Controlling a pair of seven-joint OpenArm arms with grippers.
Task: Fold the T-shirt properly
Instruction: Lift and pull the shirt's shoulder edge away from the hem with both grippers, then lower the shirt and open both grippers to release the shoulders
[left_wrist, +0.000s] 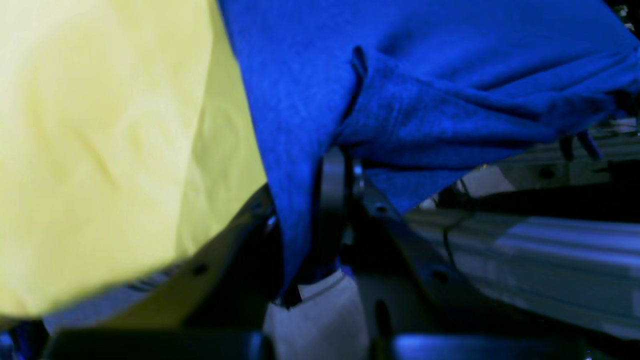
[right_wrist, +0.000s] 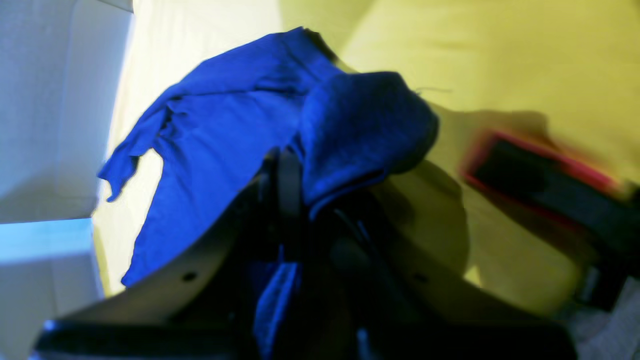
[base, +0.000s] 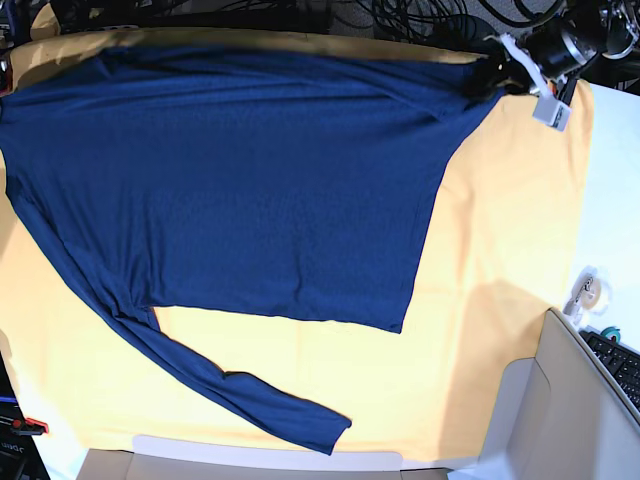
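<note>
Both arms end in matte black gripper (right_wrist: 290, 190) fingers (left_wrist: 332, 200) with small screw holes, and a white camera mount is fixed to one wrist

A yellow-orange cloth (base: 500, 300) covers the table, cables (base: 400, 15) tangled behind, a keyboard (base: 622, 362) at right.

Nothing readable is showing in any view. The shirt (base: 250, 170) is lying plain, with no print or visible label, and the cloth (base: 500, 250) under it is carrying no marking either. The keyboard (base: 622, 362) at the base view's right edge is showing keys (too small and blurred for any letters to be made out). The tape roll (base: 587, 290) near it is bearing no legible writing.
</note>
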